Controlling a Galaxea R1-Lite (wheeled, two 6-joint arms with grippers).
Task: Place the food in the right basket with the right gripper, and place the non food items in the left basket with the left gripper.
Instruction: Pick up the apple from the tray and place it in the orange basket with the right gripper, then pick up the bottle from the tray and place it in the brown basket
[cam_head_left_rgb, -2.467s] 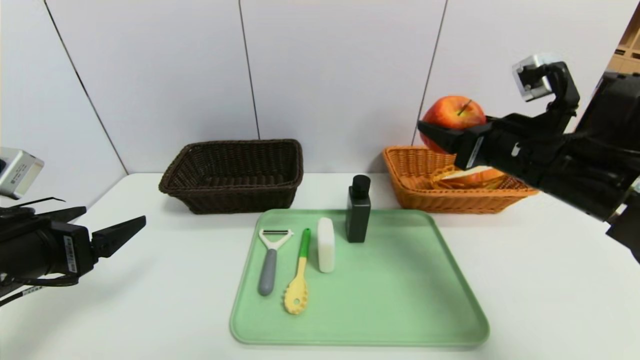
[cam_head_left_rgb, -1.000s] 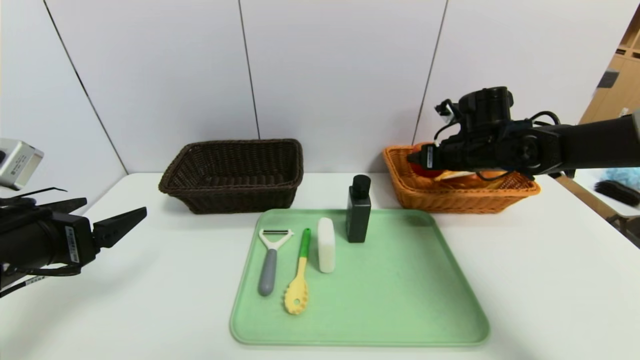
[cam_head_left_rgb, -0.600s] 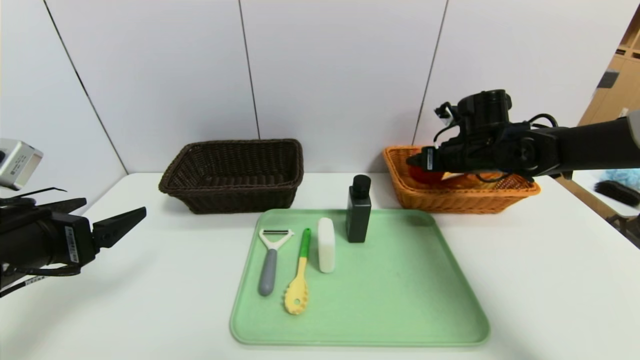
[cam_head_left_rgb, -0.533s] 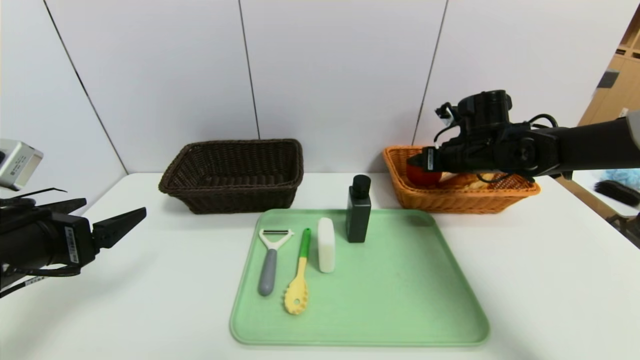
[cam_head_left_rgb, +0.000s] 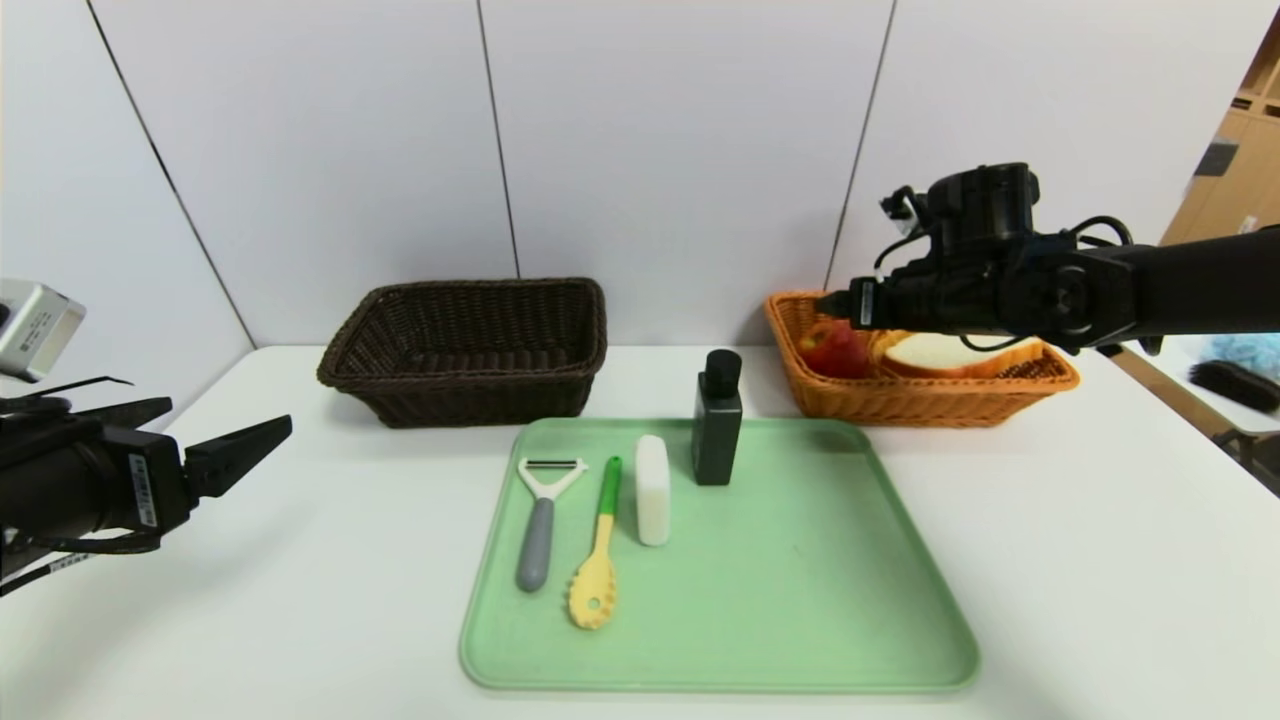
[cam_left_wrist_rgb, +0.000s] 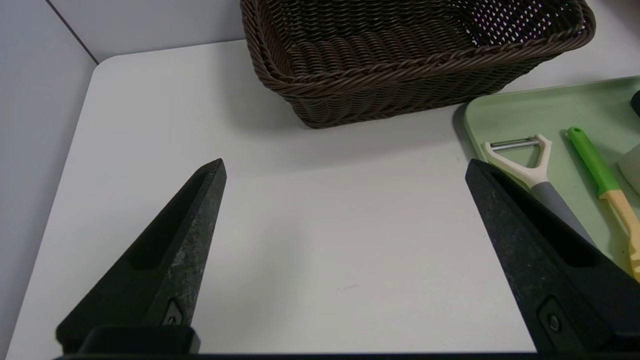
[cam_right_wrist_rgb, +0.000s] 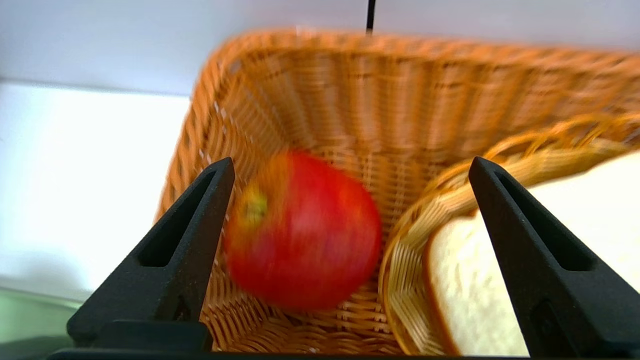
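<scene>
A red apple (cam_head_left_rgb: 832, 350) lies in the orange right basket (cam_head_left_rgb: 850, 400), beside a slice of bread (cam_head_left_rgb: 935, 353) on a small wicker plate. In the right wrist view the apple (cam_right_wrist_rgb: 302, 232) sits free below my open right gripper (cam_right_wrist_rgb: 350, 170), beside the bread (cam_right_wrist_rgb: 500, 280). My right gripper (cam_head_left_rgb: 835, 300) hovers over the basket's left end. On the green tray (cam_head_left_rgb: 800, 600) lie a peeler (cam_head_left_rgb: 540, 515), a pasta spoon (cam_head_left_rgb: 598, 550), a white bar (cam_head_left_rgb: 652, 490) and a standing black bottle (cam_head_left_rgb: 717, 418). My left gripper (cam_head_left_rgb: 245, 455) is open and empty over the table's left side.
The dark brown left basket (cam_head_left_rgb: 470, 350) stands empty at the back left; it also shows in the left wrist view (cam_left_wrist_rgb: 400, 55). The white table (cam_head_left_rgb: 1100, 560) lies to the right of the tray and the wall stands right behind the baskets.
My right gripper lowered the apple into the orange basket, opened and let it go, then lifted slightly. The apple now rests in the basket's left end. The left arm has not moved.
</scene>
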